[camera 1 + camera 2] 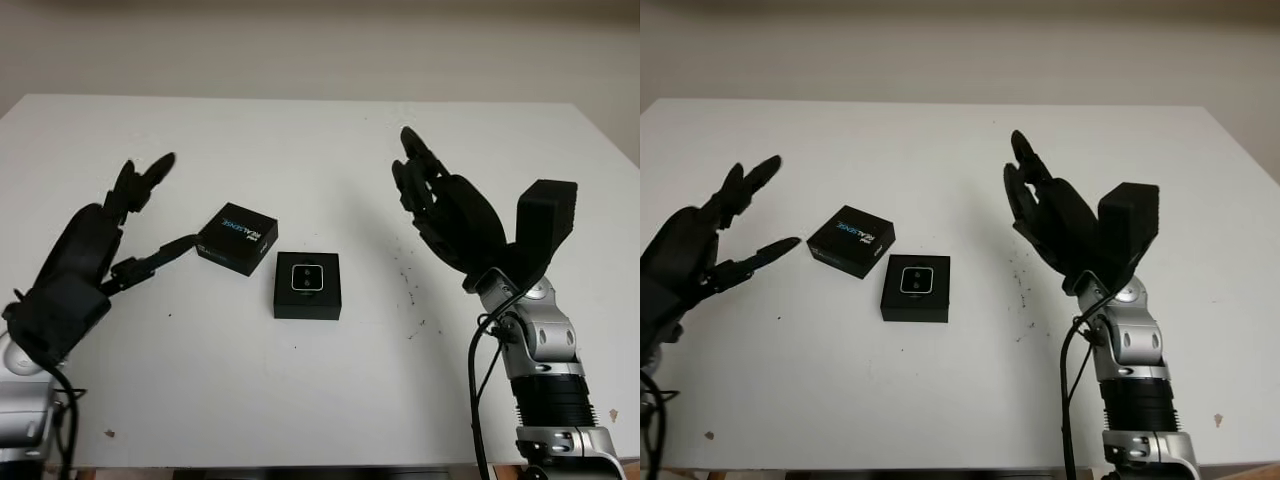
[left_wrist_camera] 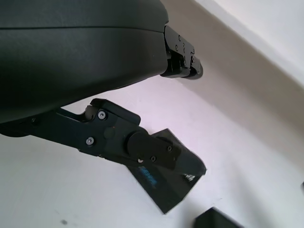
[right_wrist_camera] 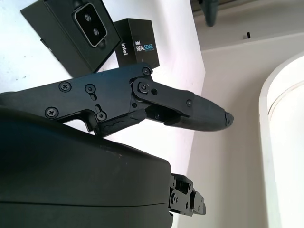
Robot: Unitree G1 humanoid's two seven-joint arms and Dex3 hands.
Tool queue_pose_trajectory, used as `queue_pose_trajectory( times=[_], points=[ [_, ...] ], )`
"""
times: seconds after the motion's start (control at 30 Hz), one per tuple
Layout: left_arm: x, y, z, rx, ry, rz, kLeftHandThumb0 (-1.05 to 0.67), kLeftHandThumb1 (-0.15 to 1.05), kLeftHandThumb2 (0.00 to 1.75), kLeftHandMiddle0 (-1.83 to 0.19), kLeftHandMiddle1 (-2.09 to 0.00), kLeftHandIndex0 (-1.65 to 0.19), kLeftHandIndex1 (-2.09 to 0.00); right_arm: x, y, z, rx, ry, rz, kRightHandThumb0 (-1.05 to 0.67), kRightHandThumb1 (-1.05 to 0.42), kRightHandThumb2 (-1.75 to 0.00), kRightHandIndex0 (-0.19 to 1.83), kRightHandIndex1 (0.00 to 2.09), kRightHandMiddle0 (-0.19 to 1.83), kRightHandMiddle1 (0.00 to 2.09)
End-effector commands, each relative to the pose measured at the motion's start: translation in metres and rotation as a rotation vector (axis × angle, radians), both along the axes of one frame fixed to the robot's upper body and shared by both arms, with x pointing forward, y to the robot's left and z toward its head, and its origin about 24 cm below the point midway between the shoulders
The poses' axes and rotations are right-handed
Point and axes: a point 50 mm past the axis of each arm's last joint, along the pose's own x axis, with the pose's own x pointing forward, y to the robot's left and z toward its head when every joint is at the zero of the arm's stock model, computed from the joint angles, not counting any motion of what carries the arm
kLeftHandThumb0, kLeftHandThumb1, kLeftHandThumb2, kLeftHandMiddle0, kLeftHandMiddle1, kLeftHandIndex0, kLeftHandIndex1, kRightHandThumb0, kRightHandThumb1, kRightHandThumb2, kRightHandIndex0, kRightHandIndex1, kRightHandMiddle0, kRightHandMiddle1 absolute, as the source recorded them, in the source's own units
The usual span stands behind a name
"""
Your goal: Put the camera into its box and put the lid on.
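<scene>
A black box base (image 1: 307, 302) sits at the table's middle with the small camera (image 1: 306, 277) lying in it, lenses up. The same base (image 3: 57, 33) and camera (image 3: 91, 21) appear in the right wrist view. The black lid (image 1: 237, 238) printed "RealSense" lies flat just left of the base and a little behind it, apart from it. My left hand (image 1: 160, 212) hovers open left of the lid, its thumb tip close to the lid's left edge; the lid (image 2: 175, 183) sits just beyond that thumb in the left wrist view. My right hand (image 1: 415, 185) is raised open to the right of the base, holding nothing.
The white table (image 1: 300, 130) stretches far behind and to both sides of the box. Small dark specks (image 1: 408, 285) mark the surface between the base and my right arm. The table's front edge runs just before my arms.
</scene>
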Motion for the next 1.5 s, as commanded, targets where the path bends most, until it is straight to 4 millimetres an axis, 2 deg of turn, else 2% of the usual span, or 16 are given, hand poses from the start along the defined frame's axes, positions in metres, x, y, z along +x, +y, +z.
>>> queue_pose_trajectory(
  times=[0.0, 0.2, 0.3, 0.47, 0.67, 1.03, 1.23, 1.47],
  points=[
    [0.009, -0.004, 0.013, 0.113, 0.026, -0.064, -0.57, 0.91, 0.03, -0.24, -0.03, -0.18, -0.11, 0.004, -0.006, 0.006, 0.012, 0.000, -0.010, -0.65, -1.05, -0.71, -0.19, 0.00, -0.19, 0.00],
    [0.027, -0.013, 0.027, 0.426, 0.122, -0.137, -0.59, 0.88, 0.04, -0.05, -0.01, -0.06, -0.04, 0.003, -0.008, 0.001, 0.025, 0.031, -0.028, -0.64, -1.05, -0.73, -0.19, 0.00, -0.19, 0.00],
    [0.036, -0.021, 0.030, 0.599, 0.106, -0.178, -0.52, 0.86, 0.04, -0.05, -0.03, -0.02, -0.03, 0.003, -0.009, 0.000, 0.024, 0.033, -0.034, -0.64, -1.05, -0.72, -0.19, 0.00, -0.19, 0.00],
    [0.050, -0.032, 0.030, 0.757, 0.081, -0.216, -0.44, 0.83, 0.04, -0.06, -0.05, -0.01, -0.04, 0.001, -0.008, -0.003, -0.006, 0.025, -0.023, -0.65, -1.05, -0.72, -0.19, 0.00, -0.19, 0.00],
    [0.063, -0.039, 0.032, 0.788, 0.064, -0.217, -0.40, 0.83, 0.05, 0.00, -0.03, 0.06, -0.02, -0.002, -0.008, -0.009, -0.018, 0.048, -0.022, -0.66, -1.05, -0.70, -0.19, 0.00, -0.19, 0.00],
    [0.087, -0.049, 0.033, 0.894, 0.006, -0.259, -0.45, 0.83, 0.05, -0.02, -0.06, 0.07, -0.05, -0.005, -0.007, -0.019, -0.013, 0.086, -0.023, -0.66, -1.05, -0.69, -0.19, 0.00, -0.19, 0.00],
    [0.094, -0.052, 0.032, 0.788, 0.099, -0.269, -0.45, 0.83, 0.05, -0.01, -0.05, 0.05, -0.06, -0.006, -0.009, -0.025, -0.013, 0.082, -0.026, -0.66, -1.05, -0.66, -0.19, 0.00, -0.19, 0.00],
    [0.097, -0.059, 0.028, 0.774, 0.158, -0.303, -0.49, 0.83, 0.05, -0.03, -0.06, 0.04, -0.06, -0.006, -0.010, -0.028, -0.006, 0.083, -0.043, -0.67, -1.05, -0.63, -0.19, 0.00, -0.19, 0.00]
  ],
)
